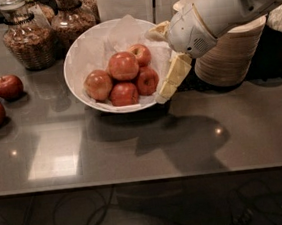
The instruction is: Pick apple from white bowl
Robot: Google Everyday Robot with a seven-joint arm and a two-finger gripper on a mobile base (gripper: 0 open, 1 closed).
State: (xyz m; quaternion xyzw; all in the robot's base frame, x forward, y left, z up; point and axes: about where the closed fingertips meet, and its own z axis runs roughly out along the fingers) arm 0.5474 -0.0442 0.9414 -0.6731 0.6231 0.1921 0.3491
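The white bowl [72, 54], lined with crinkled white paper, stands at the back middle of the dark table. It holds several apples. The largest, a glossy red-orange apple [123, 65], lies on top in the middle of the pile. A smaller yellow-streaked red apple [98, 85] lies to its left, and darker red ones lie around it. My gripper [155, 67] is at the bowl's right rim, to the right of the apples. It is open and empty, with one cream finger above and one below, touching no apple.
Three loose red apples [8, 86] lie at the table's left edge. Two glass jars [27, 42] stand behind the bowl on the left. A stack of beige paper bowls [230, 55] stands to the right, under my arm. The table's front edge runs across below.
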